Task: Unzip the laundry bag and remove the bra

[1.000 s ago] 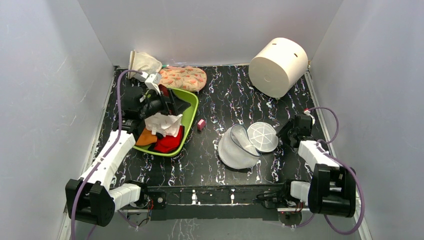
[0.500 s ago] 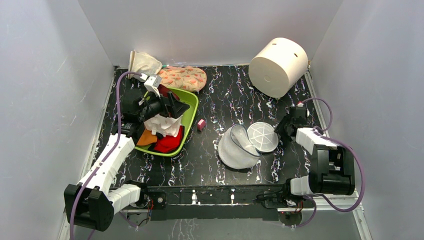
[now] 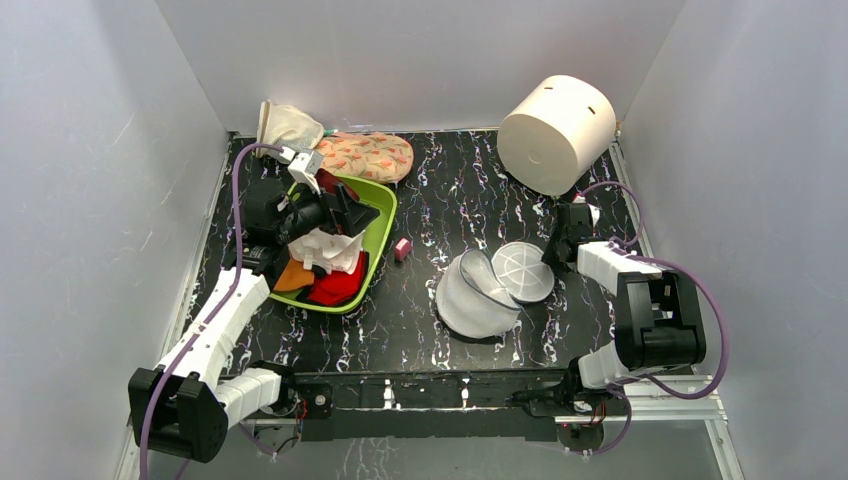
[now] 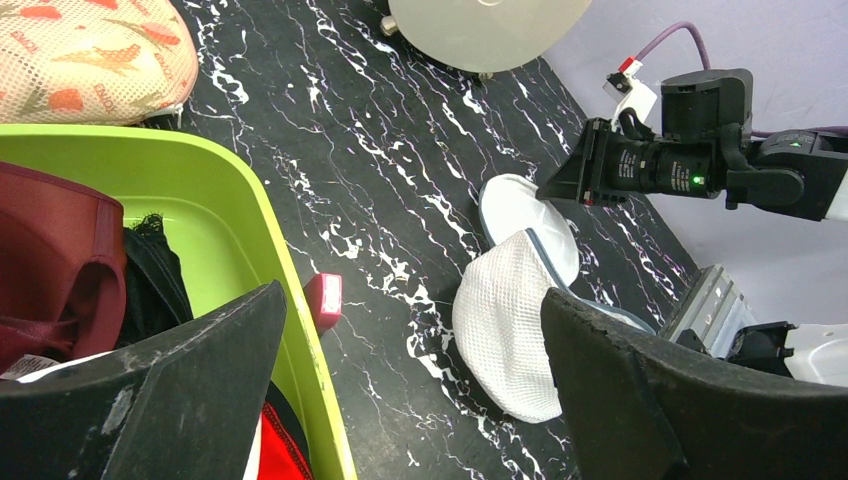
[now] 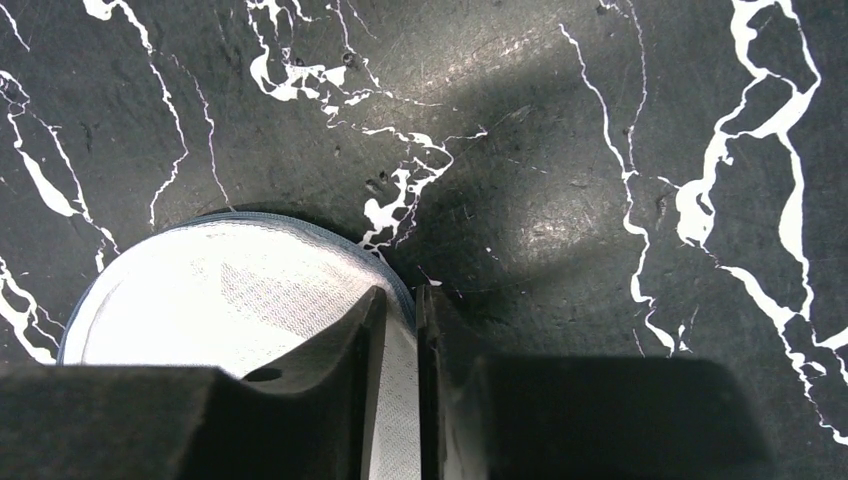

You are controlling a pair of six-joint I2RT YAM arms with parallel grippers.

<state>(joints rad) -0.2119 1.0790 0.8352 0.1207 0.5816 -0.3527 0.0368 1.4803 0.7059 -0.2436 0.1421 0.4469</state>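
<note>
right claw (image 5: 415, 295): fingers nearly closed at far-right rim of flap (image 3: 524, 272), pinch unclear | laundry bag (image 3: 478, 295): centre-right of table (image 3: 440, 200), dome lies left of that claw | left claw (image 4: 410, 300): wide open, empty, over green bin (image 3: 385, 225), well apart | nearer arm: right

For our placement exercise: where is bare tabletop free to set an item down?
Bare tabletop lies between the patterned pouch and white cylinder, and, nearer than the pink block, between the green bin and laundry bag. The bin is crowded with clothes.
</note>
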